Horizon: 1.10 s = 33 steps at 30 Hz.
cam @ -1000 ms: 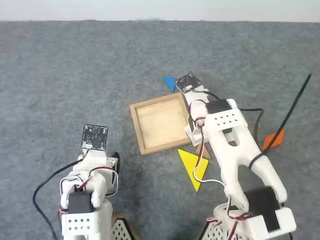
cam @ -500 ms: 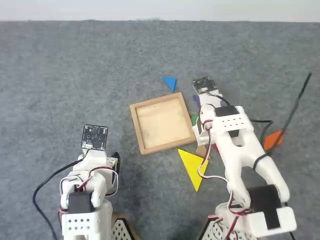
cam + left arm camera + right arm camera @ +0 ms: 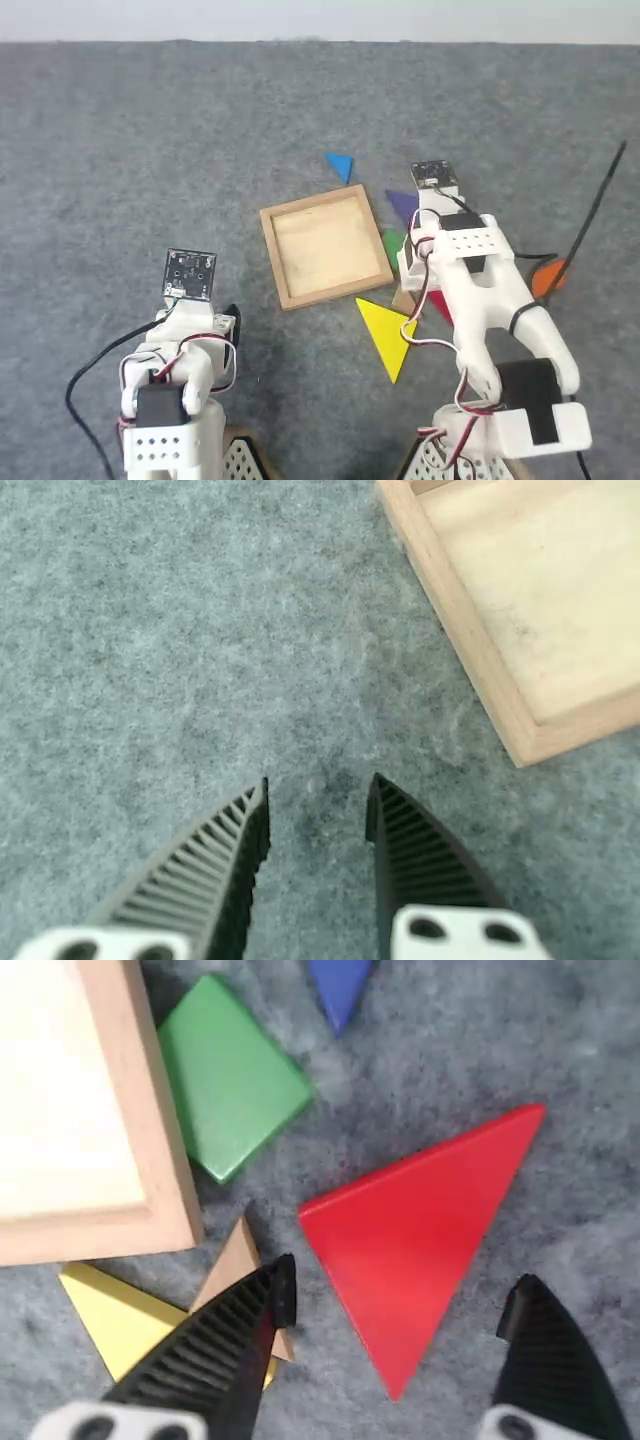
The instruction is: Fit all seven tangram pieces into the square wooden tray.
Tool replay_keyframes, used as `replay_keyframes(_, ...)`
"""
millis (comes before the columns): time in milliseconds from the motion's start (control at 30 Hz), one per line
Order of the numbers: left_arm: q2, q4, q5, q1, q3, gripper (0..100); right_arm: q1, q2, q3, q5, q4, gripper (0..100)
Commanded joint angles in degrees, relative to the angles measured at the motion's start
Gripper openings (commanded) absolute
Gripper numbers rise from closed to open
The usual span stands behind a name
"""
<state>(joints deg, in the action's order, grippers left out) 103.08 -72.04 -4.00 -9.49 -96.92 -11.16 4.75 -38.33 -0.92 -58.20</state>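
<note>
— Wood tray (image 3: 277,258) lies mid-felt (image 3: 150,130), floor showing bare wood. Where are the pieces?

— All on the felt, outside the tray. Green square (image 3: 228,1075) is just beside the tray wall on the right arm's side. Red triangle (image 3: 420,1230) is near it, not touching. Tan piece (image 3: 235,1270) lies at the tray's near corner, touching the yellow triangle (image 3: 385,330).

— Others?

— Blue triangle (image 3: 340,166) lies just past the tray's far edge. Purple piece (image 3: 402,205) is beyond the green square. Orange piece (image 3: 548,277) lies well apart, out to the right in the high view.

— Right claw (image 3: 405,1280)?

— Spread wide, holding nothing. It hangs over the red triangle, one finger beside the tan piece, the other off the triangle's opposite edge. From the wrist view I cannot tell whether the tips touch the felt.

— Left claw (image 3: 318,785)?

— Parted by a modest gap, holding nothing, only grey felt between the tips. It points down at the felt near a tray corner, apart from the tray.
</note>
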Motion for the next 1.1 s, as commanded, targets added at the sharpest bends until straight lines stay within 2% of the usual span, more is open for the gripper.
replay_keyframes(0, 1.58, -0.53, -0.35, 0.18, 0.48, 15, 0.66, 0.57, 0.53, -6.33, 2.15, 33.4)
replay_keyframes(167, 1.58, -0.53, -0.35, 0.18, 0.48, 15, -1.1, 0.57, 2.37, -20.31, 2.07, 33.5)
replay_keyframes(233, 1.58, -0.53, -0.35, 0.18, 0.48, 15, -2.59, 0.57, 3.16, -23.38, 2.07, 33.6)
replay_keyframes(867, 1.58, -0.53, -0.35, 0.18, 0.48, 15, -0.57, 0.31, 3.34, -23.65, 6.02, 33.5)
replay_keyframes(1067, 1.58, -0.53, -0.35, 0.18, 0.48, 15, -0.57, -6.46, 5.8, -21.36, 5.67, 33.5)
